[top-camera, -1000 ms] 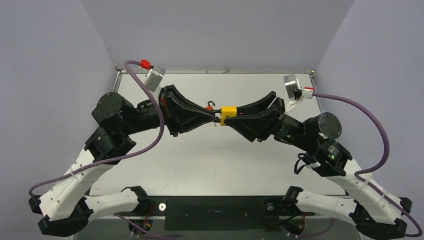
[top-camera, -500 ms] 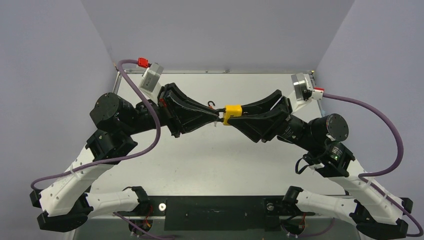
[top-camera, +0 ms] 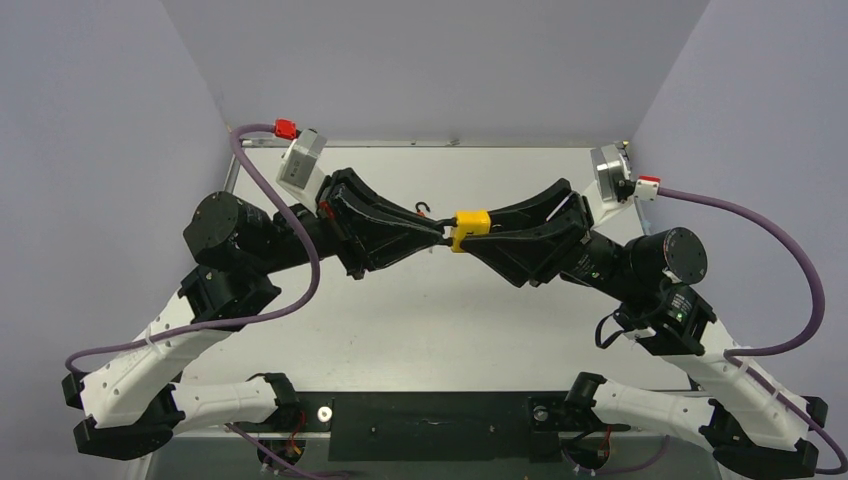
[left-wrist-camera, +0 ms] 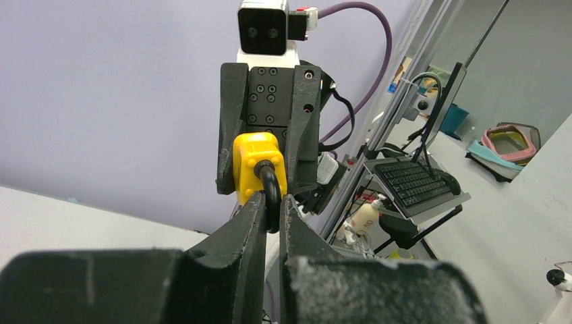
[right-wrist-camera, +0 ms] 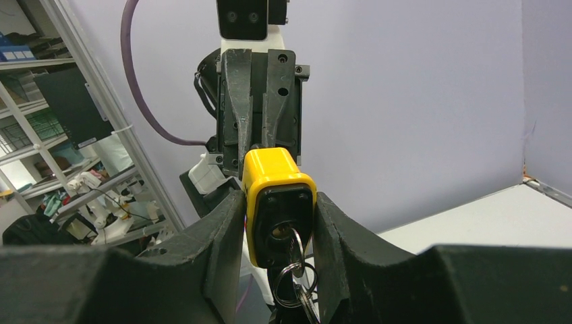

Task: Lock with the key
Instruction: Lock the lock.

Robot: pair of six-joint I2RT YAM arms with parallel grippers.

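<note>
Right gripper (right-wrist-camera: 278, 206) clamped the yellow-cased padlock (right-wrist-camera: 273, 179), left gripper (left-wrist-camera: 271, 206) pinched its black metal shackle (left-wrist-camera: 270, 181); the silver key (right-wrist-camera: 295, 246) beneath the jaws might've slipped out.

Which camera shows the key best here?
Right wrist: the key sits in the yellow padlock's keyhole, rings dangling below. Left wrist shows only the padlock's other end and shackle; the top view is too small to make the key out.

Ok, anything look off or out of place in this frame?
Nothing damaged or spilled. The yellow padlock is held in mid-air, right gripper clamping its body, left gripper pinching the shackle. One oddity: the key sits in the keyhole untouched by either gripper.
</note>
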